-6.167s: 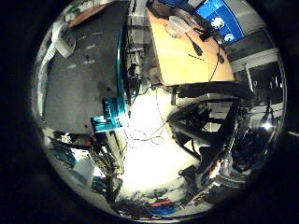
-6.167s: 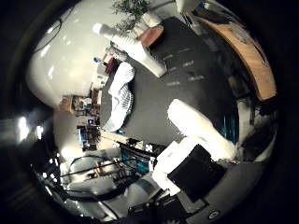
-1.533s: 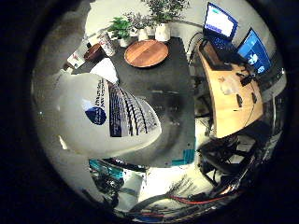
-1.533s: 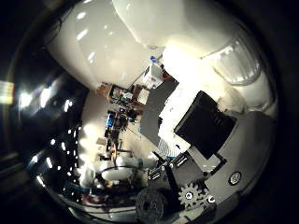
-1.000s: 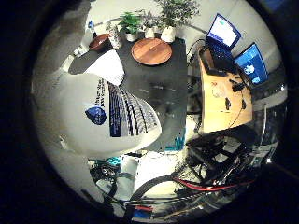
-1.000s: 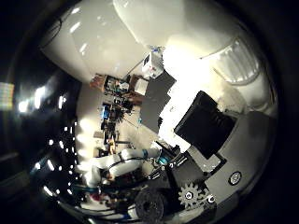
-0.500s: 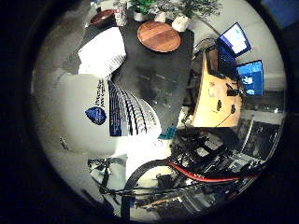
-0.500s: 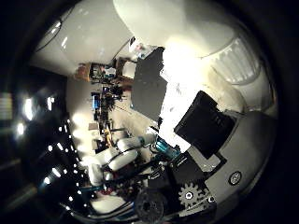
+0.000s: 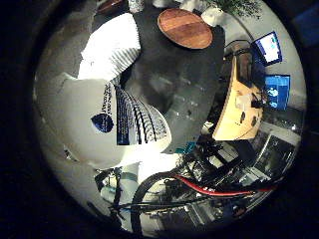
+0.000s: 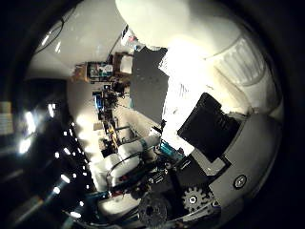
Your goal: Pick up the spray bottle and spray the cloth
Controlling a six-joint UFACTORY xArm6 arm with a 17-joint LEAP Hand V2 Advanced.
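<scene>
I see the hand curled round the white spray bottle, close against the palm, above the dark table; the striped cloth lies on that table

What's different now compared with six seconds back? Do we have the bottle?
Yes, it seems: the white spray bottle, absent six seconds ago, now fills the little finger side view against the palm, with the hand apparently round it. The camera has swung over the dark table toward the white cloth. Bottle position against the palm unchanged lately.
</scene>
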